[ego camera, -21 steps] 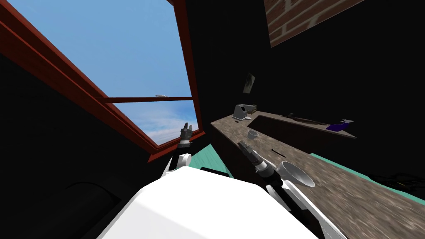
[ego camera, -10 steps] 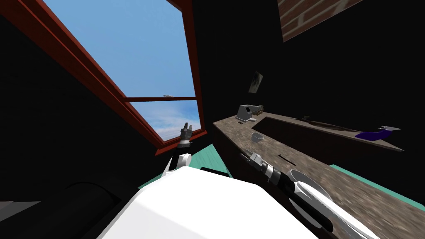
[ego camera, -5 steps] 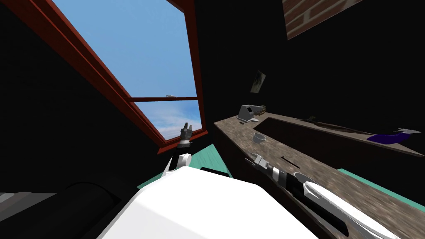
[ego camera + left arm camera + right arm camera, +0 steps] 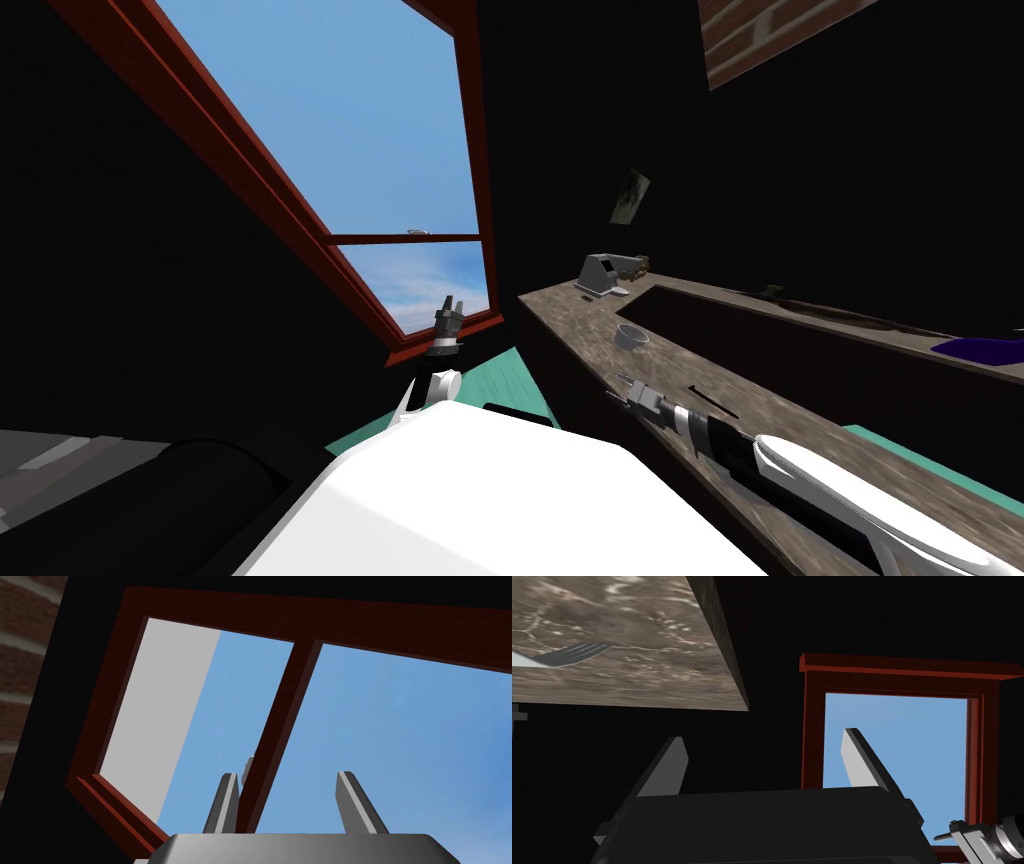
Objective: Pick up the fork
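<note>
— Both grippers: how do they stand?
— Your right gripper (image 4: 622, 385) hangs at the counter's (image 4: 580, 320) near edge, fingers spread wide, nothing between them. Your left gripper (image 4: 450, 303) is up by the window (image 4: 350, 150), likewise spread and empty.
— And the fork?
— Your fork (image 4: 567, 655) lies flat on the counter, just right of the right gripper, untouched.

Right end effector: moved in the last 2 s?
Yes. The right end effector has drawn back from the cup toward the counter's front edge.
</note>
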Motion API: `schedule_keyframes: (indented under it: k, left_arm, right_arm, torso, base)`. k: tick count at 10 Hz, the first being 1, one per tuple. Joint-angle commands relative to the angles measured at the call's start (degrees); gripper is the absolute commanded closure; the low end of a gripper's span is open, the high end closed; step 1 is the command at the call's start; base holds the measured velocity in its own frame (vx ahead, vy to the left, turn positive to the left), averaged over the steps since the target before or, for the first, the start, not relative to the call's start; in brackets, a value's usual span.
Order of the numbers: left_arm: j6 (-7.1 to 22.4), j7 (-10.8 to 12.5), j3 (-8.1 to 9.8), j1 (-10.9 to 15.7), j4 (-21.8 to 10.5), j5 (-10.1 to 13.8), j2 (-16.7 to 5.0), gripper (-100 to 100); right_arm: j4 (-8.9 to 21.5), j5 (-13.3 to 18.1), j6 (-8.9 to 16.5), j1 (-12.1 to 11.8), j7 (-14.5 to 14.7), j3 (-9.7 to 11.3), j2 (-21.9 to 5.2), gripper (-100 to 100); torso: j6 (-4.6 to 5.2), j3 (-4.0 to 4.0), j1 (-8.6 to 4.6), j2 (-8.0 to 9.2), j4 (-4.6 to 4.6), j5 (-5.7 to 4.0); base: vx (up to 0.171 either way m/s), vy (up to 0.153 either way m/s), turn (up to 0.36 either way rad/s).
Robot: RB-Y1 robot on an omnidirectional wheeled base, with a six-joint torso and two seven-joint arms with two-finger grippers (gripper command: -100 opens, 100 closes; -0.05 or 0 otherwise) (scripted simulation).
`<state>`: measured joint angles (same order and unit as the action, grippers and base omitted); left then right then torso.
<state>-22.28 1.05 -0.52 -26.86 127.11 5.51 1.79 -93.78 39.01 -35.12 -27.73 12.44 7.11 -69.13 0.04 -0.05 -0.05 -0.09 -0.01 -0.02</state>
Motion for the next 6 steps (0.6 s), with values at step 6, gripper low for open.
schedule_keyframes:
  k: [6]
  left_arm:
    - [0.0, 0.0, 0.0, 0.0, 0.0, 0.0, 0.0, 0]
  right_arm:
    - [7.14, 5.55, -0.32, 0.93, 3.25, 1.1, -9.29, -100]
  torso:
    - [-0.01, 0.03, 0.05, 0.04, 0.01, 0.01]
  base:
    - [0.003, -0.005, 0.057]
